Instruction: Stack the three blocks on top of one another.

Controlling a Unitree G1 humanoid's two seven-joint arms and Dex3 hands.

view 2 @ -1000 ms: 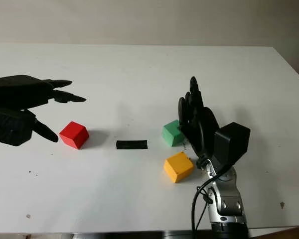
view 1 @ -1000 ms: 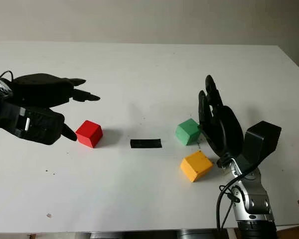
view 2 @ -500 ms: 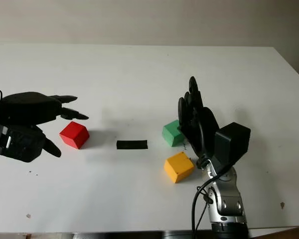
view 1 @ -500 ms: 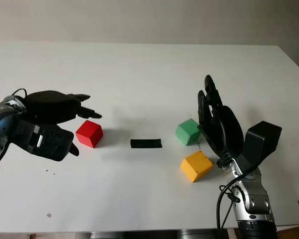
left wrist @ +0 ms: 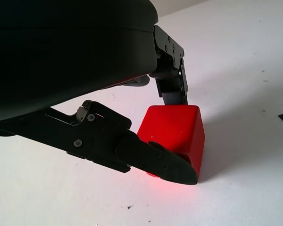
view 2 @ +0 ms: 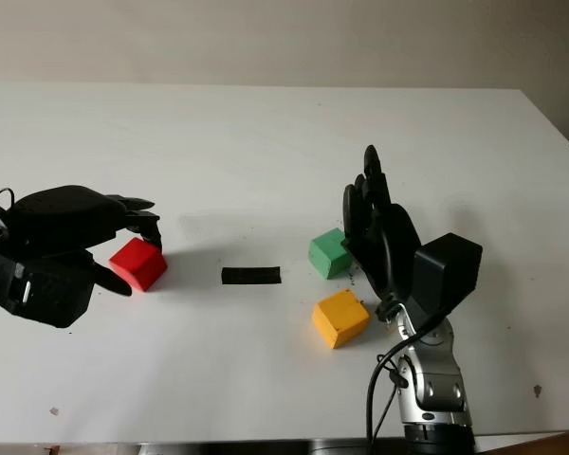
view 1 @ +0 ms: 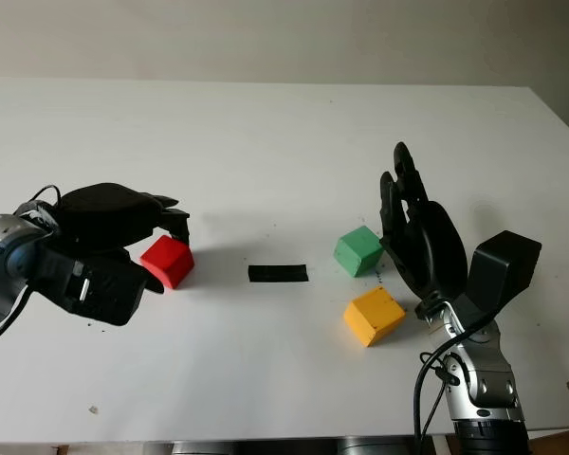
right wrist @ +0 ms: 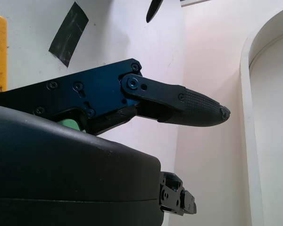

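Left hand (view 1: 123, 237) seemingly clamps the red block (view 1: 168, 261), which sits flat, corner toward camera.

red block (left wrist: 172, 129): smooth, matt faces, faint sheen
green block (view 1: 358, 250): smooth, matt
yellow block (view 1: 373, 316): smooth, matt
table (view 1: 284, 133): white, matt, lightly speckled
tape strip (view 1: 278, 273): black, matt
left hand (view 1: 100, 248): black plastic shell, satin
right hand (view 1: 419, 244): black plastic; ribbed fingertip (right wrist: 205, 109); bare metal forearm
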